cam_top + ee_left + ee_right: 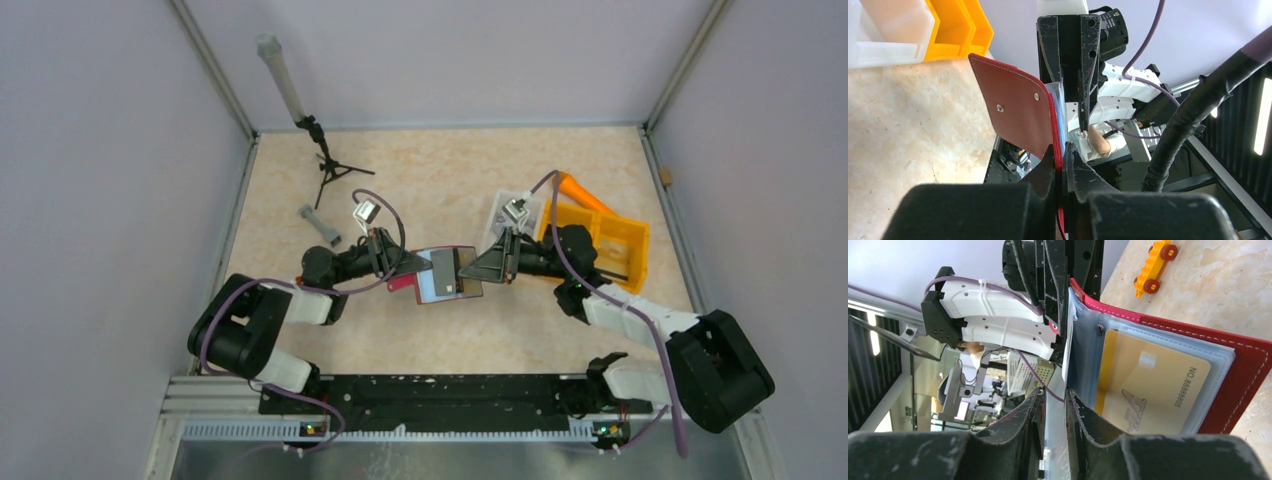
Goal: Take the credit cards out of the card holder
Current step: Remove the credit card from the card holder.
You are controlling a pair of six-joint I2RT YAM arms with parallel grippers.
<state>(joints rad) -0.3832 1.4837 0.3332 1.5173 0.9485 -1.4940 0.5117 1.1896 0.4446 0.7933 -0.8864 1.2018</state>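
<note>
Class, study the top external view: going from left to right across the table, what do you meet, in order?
black tripod → left end effector → card holder → right end effector → orange tray

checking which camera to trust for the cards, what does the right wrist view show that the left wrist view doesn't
Only the right wrist: the card holder's open inside, with a tan-yellow card in a clear sleeve, and a yellow toy on red wheels on the table. Only the left wrist: the holder's red outer face with two snap studs, plus the orange tray and a white tray. Both: the red holder close to the lens, and the table.
</note>
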